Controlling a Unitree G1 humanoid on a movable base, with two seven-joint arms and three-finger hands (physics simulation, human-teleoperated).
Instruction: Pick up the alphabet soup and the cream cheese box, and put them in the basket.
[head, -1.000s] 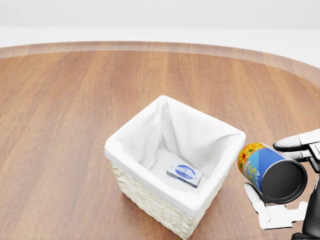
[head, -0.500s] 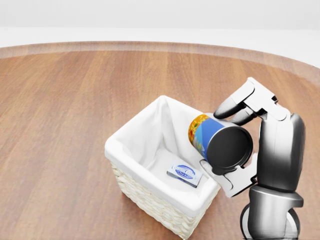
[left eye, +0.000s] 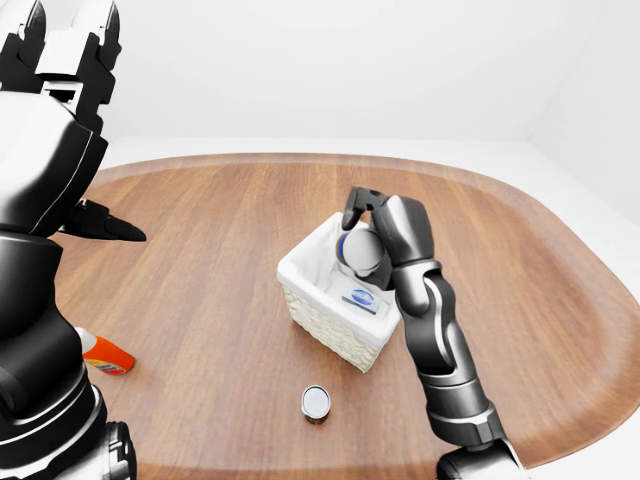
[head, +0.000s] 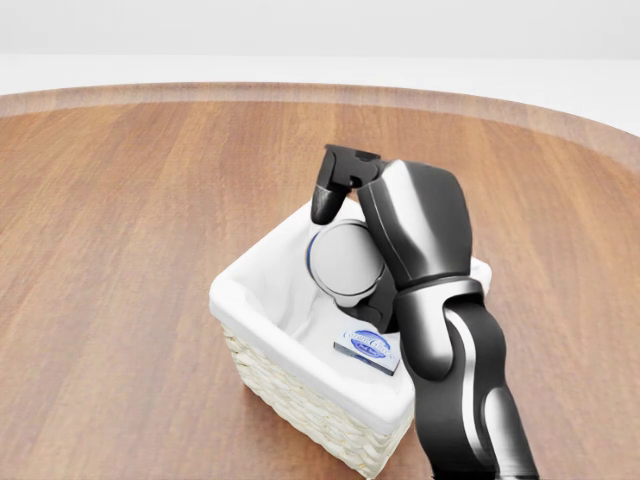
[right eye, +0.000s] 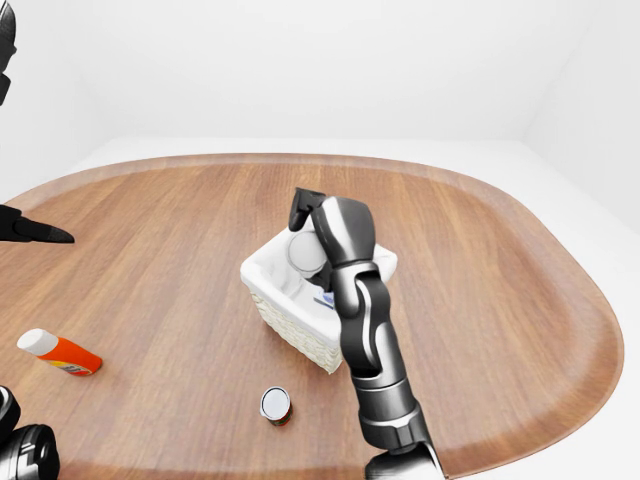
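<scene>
White lining rings the basket (head: 250, 290), and the right hand (head: 345, 225) now reaches over it from 5 o'clock in the head view. Half a second ago that hand held the soup (head: 345, 262) above the basket's 3 o'clock rim; a second ago it was out at the frame's right edge. Now the can sits inside the opening, its pale end turned toward the camera, with dark fingers (head: 330, 190) curled over its top and the forearm covering its right side. The hand is clamped on the can. The box (head: 368, 346) lies flat on the basket floor at 5 o'clock of the can, where it lay in both earlier frames; the wrist hides its right corner. The can's label is almost wholly hidden, only a thin blue edge showing.

In the left-eye view the left hand (left eye: 70, 45) is raised at 10 o'clock, cut by the frame's top; its fingers appear spread and nothing is in them. On the table (right eye: 500, 300) lie a tube (right eye: 58, 353) at 9 o'clock and a small tin (right eye: 275, 405) at 6 o'clock of the basket, labels too small to read.
</scene>
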